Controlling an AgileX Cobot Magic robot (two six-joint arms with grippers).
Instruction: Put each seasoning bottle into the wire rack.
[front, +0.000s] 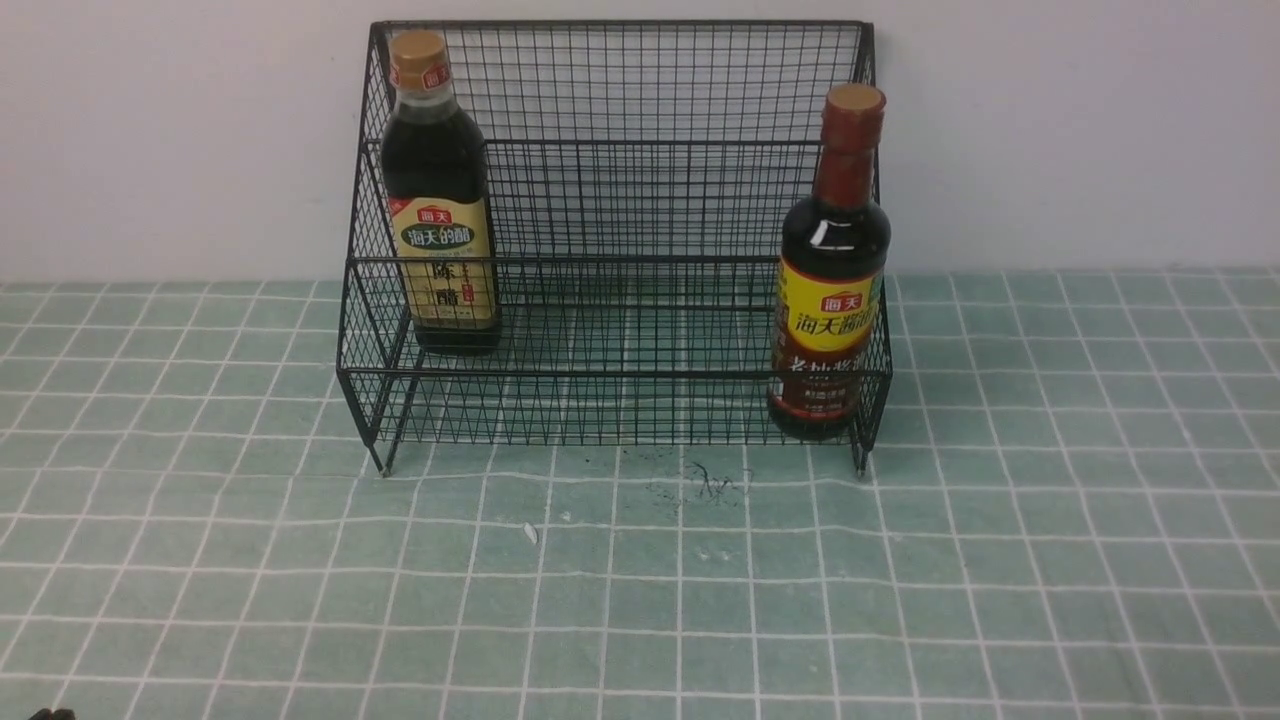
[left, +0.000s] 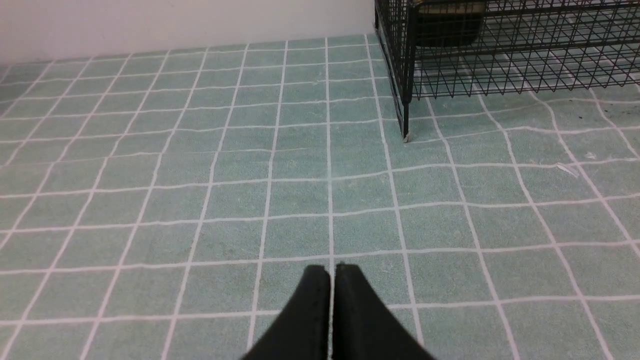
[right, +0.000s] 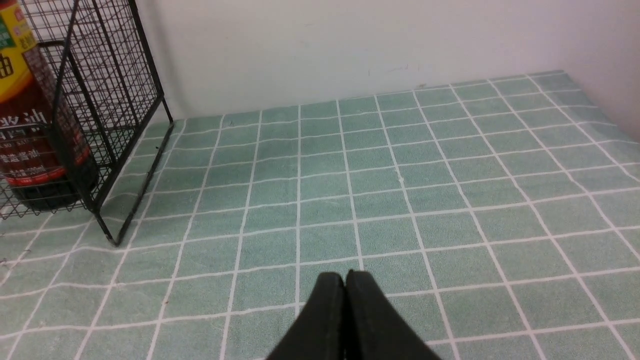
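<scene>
Now both bottles (front: 440, 200) (front: 830, 270) at rack (front: 620, 200) ends, left end effector (left: 332, 270) and right end effector (right: 345, 277) closed, empty.

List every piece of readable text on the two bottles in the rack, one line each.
"海天": red badge on the gold-capped bottle.
"陈醋": large characters on its beige label.
"海天": red badge on the long-necked bottle.
Its green band and maroon lower print: too blurred to read.
The wire rack: no text.

light: soft, even, slightly dim | shadows: faint | glare: small on red-necked bottle (front: 830, 235) | focus: mildly soft
</scene>
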